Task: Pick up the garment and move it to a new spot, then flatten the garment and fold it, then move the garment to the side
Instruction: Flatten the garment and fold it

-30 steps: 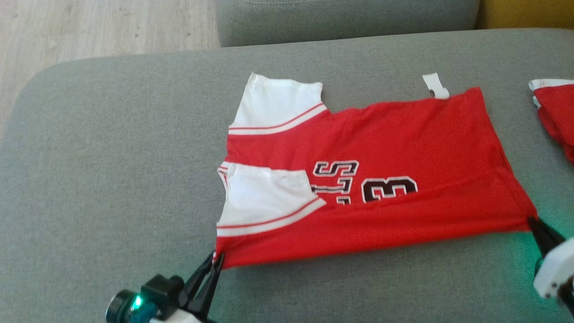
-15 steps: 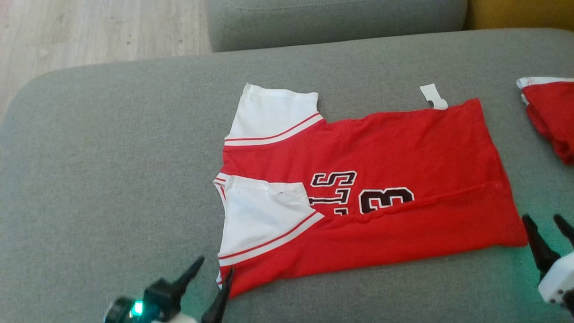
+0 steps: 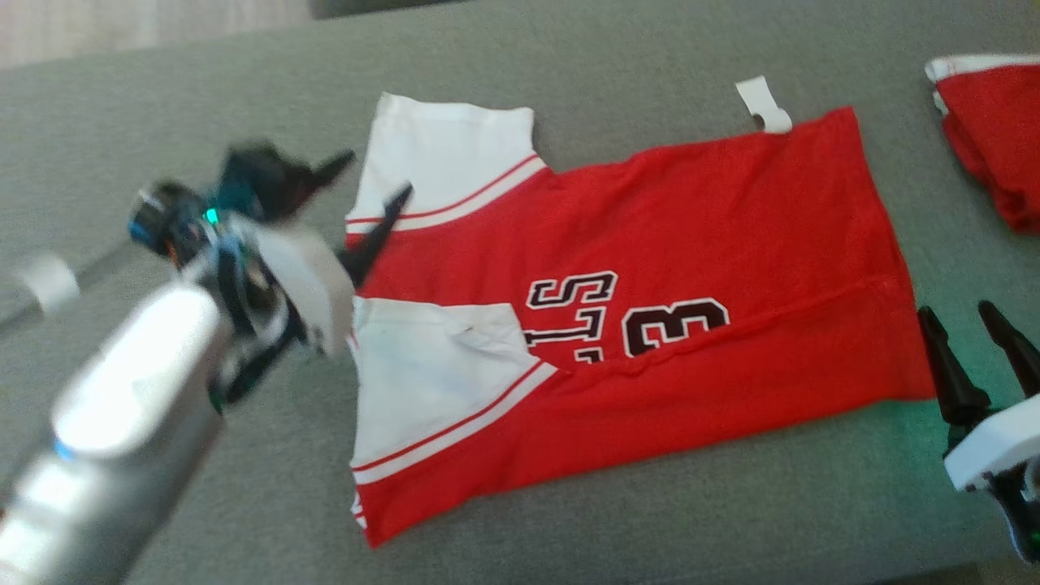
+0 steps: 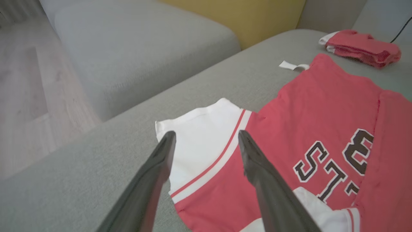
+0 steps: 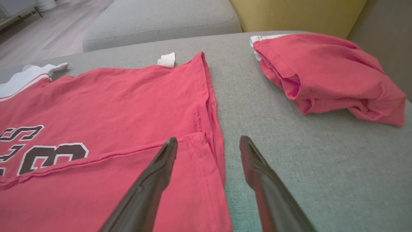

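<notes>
The garment [image 3: 691,219] is a red jersey with white sleeves and dark lettering. It lies flat on the grey cushion [image 3: 569,520], its near long edge folded over itself. My left gripper [image 3: 378,172] hovers open over the far white sleeve [image 4: 199,145], with its fingers either side of the sleeve in the left wrist view [image 4: 206,133]. By the garment's right hem is my right gripper [image 3: 957,310], open and empty. In the right wrist view [image 5: 208,139] its fingers straddle the hem edge of the garment [image 5: 128,93].
A second red garment [image 3: 991,138] lies bunched at the cushion's far right, also seen in the right wrist view [image 5: 322,71]. A small white tag [image 3: 762,106] sticks out at the jersey's far edge. Beyond are another grey cushion [image 4: 145,58] and wooden floor [image 4: 25,96].
Both grippers let go of the garment's near corners and opened. The left arm has swung up to the far white sleeve. The head camera has shifted as well.
</notes>
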